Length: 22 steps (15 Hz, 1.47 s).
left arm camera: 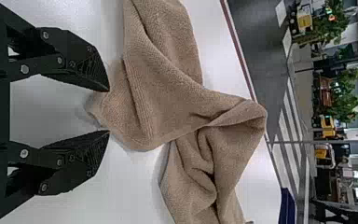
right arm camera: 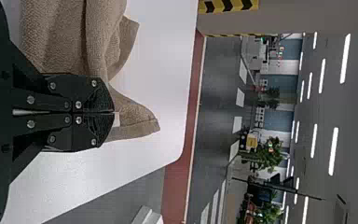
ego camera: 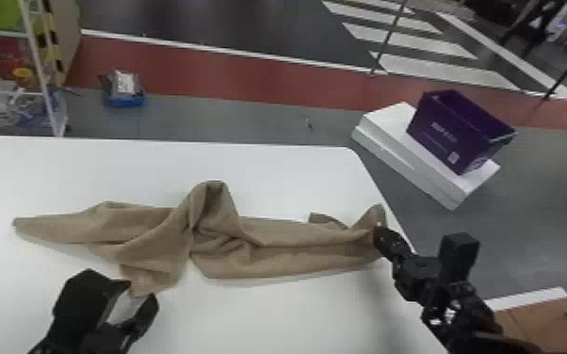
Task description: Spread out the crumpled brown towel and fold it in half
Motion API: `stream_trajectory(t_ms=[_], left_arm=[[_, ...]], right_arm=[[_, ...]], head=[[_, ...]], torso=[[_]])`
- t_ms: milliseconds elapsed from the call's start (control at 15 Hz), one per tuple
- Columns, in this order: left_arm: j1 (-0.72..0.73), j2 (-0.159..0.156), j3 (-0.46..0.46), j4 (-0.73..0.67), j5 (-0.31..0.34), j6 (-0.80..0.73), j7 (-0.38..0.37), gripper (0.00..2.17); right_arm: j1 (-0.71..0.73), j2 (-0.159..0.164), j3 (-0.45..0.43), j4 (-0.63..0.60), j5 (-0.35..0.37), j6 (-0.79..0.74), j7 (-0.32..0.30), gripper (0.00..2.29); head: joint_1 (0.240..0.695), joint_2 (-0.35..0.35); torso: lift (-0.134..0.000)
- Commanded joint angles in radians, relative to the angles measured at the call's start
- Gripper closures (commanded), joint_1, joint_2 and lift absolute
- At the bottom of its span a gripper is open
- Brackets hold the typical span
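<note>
**One crumpled, brown, long terry-cloth towel (ego camera: 146, 235) on a white surface (ego camera: 273, 179), pinched at its right end**

Item: the towel. Laid lengthwise across the smooth, flat, round-cornered surface, its left end drawn to a narrow point, its right end close by the surface's right edge. Middle bunched into a raised, twisted fold with deep creases; one corner hangs out on the near side, left of centre. Right length runs in long folds, with a small flap turned up at its far side.

Item: left gripper (ego camera: 142, 291), black. At the towel's near corner. Fingers (left arm camera: 81, 63) spread apart, the corner lying in the gap between their tips in the left wrist view; whether either tip touches the cloth cannot be told.

Item: right gripper (ego camera: 378, 230), black. At the towel's right end. Fingers (right arm camera: 103, 95) pressed together with the cloth pinched in them; a piece of the towel extends past the tips, and a small white patch (right arm camera: 116, 119) shows just beside them.

Surroundings: on the grey floor beyond the surface's right edge, a purple, open-topped box (ego camera: 452, 132) upon a flat white slab-like box (ego camera: 391, 150). Past the far edge, toward the left, a low blue container (ego camera: 127, 100) with a silvery item (ego camera: 124, 82) in it.
</note>
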Motion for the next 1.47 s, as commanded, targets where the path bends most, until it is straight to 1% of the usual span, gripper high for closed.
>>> stream_trajectory(t_ms=[0, 133, 200, 333, 400, 600, 800, 867, 1000, 1133, 1267, 1400], left_arm=[[-0.007, 0.0, 0.0, 0.011, -0.001, 0.0, -0.002, 0.68], [-0.007, 0.0, 0.0, 0.014, -0.002, 0.0, -0.008, 0.72], [-0.007, 0.002, 0.0, 0.012, -0.002, 0.0, -0.008, 1.01], [-0.003, 0.002, 0.003, 0.006, -0.002, -0.003, -0.008, 1.19], [0.003, 0.002, 0.011, 0.002, -0.001, -0.006, -0.008, 1.36], [0.036, 0.006, 0.049, -0.063, 0.019, -0.012, -0.014, 1.44], [0.069, 0.006, 0.133, -0.164, 0.053, -0.009, -0.022, 1.44], [0.081, 0.005, 0.167, -0.198, 0.06, -0.006, -0.021, 1.44], [0.098, 0.0, 0.239, -0.267, 0.087, -0.003, -0.005, 1.44], [0.107, -0.003, 0.294, -0.307, 0.093, -0.003, 0.021, 1.44], [0.11, -0.02, 0.363, -0.342, 0.136, 0.004, 0.03, 1.44], [0.122, -0.032, 0.406, -0.382, 0.157, 0.004, 0.042, 1.44]], right_arm=[[0.0, 0.0, -0.002, 0.0, 0.0, 0.0, 0.001, 1.36], [0.0, 0.0, -0.005, -0.002, 0.0, 0.0, 0.001, 1.36], [0.0, 0.0, -0.006, -0.003, 0.0, 0.0, 0.001, 1.36], [0.005, 0.0, -0.012, -0.014, -0.008, 0.003, 0.004, 1.36], [0.006, 0.0, -0.012, -0.017, -0.008, 0.003, 0.004, 1.36], [0.011, 0.0, -0.012, -0.044, -0.018, 0.018, 0.009, 1.36], [-0.017, -0.002, -0.029, -0.086, -0.018, 0.074, 0.023, 1.36], [-0.041, -0.009, -0.044, -0.101, -0.011, 0.101, 0.037, 1.36], [-0.092, -0.046, -0.057, -0.106, -0.008, 0.156, 0.054, 1.36], [-0.143, -0.083, -0.055, -0.104, 0.003, 0.206, 0.057, 1.36], [-0.201, -0.109, -0.06, -0.1, 0.025, 0.245, 0.058, 1.36], [-0.229, -0.121, -0.078, -0.101, 0.017, 0.273, 0.058, 1.36]], head=[[0.695, -0.35], [0.695, -0.35], [0.695, -0.35], [0.695, -0.35], [0.695, -0.35], [0.695, -0.35], [0.695, -0.35], [0.695, -0.35], [0.695, -0.35], [0.695, -0.35], [0.695, -0.333], [0.695, -0.305]], torso=[[-0.124], [-0.124], [-0.124], [-0.124], [-0.124], [-0.124], [-0.124], [-0.124], [-0.124], [-0.124], [-0.124], [-0.124]])
